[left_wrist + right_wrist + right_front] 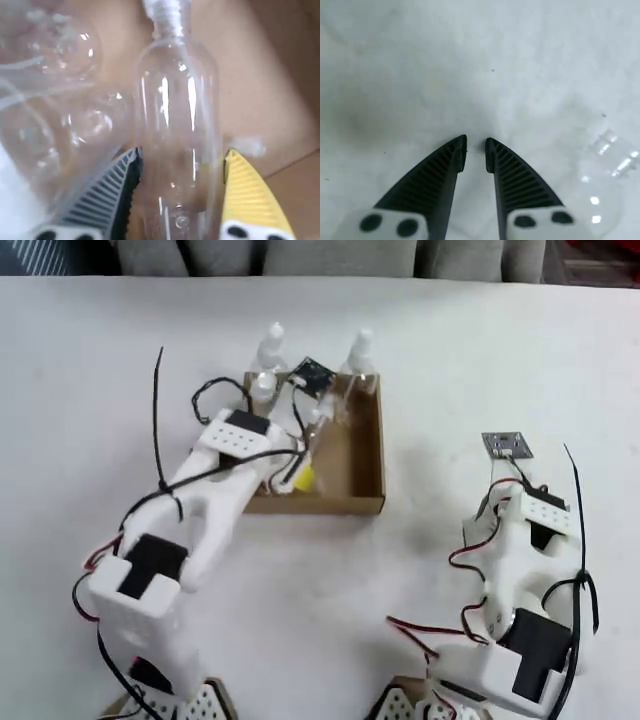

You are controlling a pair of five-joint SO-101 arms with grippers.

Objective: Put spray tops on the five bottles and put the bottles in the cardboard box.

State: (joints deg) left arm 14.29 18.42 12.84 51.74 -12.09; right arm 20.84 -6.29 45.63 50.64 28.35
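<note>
Inside the cardboard box (340, 504), the left gripper (182, 151) clasped a topped bottle (175, 100) beside others, while outside it the right gripper (475, 145), nearly closed and empty, hung by one loose bottle (605, 192).

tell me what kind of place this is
Probably an indoor robot test bench: two small arms on a white table, a clear bottle in a cardboard box, loose wiring.

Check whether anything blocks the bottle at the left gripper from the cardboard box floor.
Nothing visible does. The bottle at the left gripper is over bare floor of the cardboard box. The other bottles sit close beside it, not in its path.
</note>
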